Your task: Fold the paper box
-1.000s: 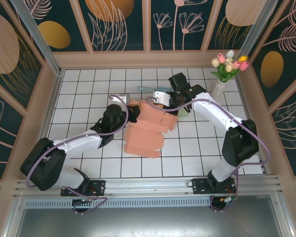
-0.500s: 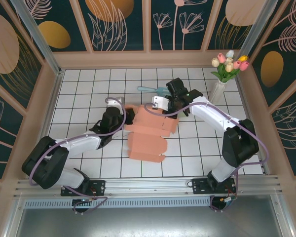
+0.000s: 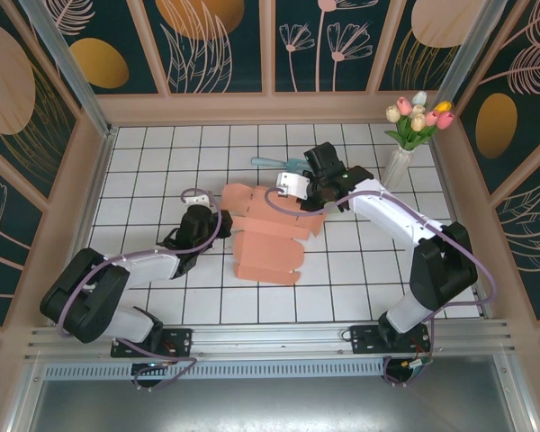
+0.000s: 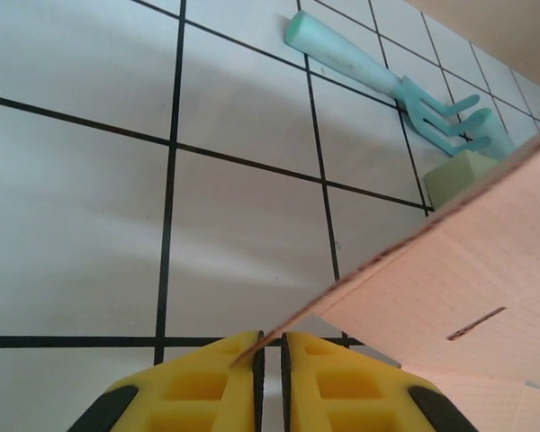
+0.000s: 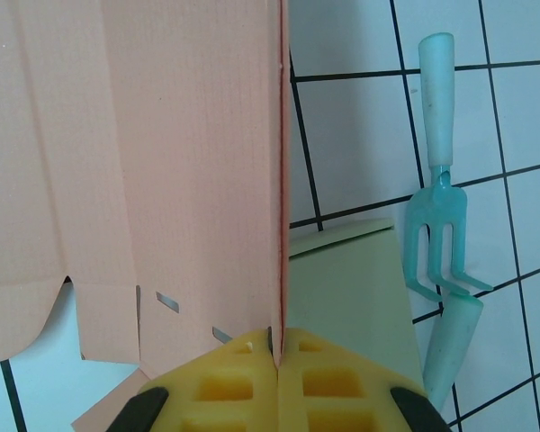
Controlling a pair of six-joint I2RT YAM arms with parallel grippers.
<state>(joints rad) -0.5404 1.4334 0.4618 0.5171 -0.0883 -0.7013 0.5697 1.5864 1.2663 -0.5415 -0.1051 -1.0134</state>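
White tiled table. Handling paper box: light, thin, easily creased; grip by edges. Clamped edgewise in right gripper; left gripper barely parted at its corner, hold unclear.

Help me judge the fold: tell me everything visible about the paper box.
The box is salmon-pink corrugated card, only partly folded, with slotted, tabbed flaps spread out. It lies mid-table on the white tiles. The right fingers pinch one panel by its edge, with a pale green block just beside that panel. A flap corner reaches the left fingers; whether they grip it is unclear.
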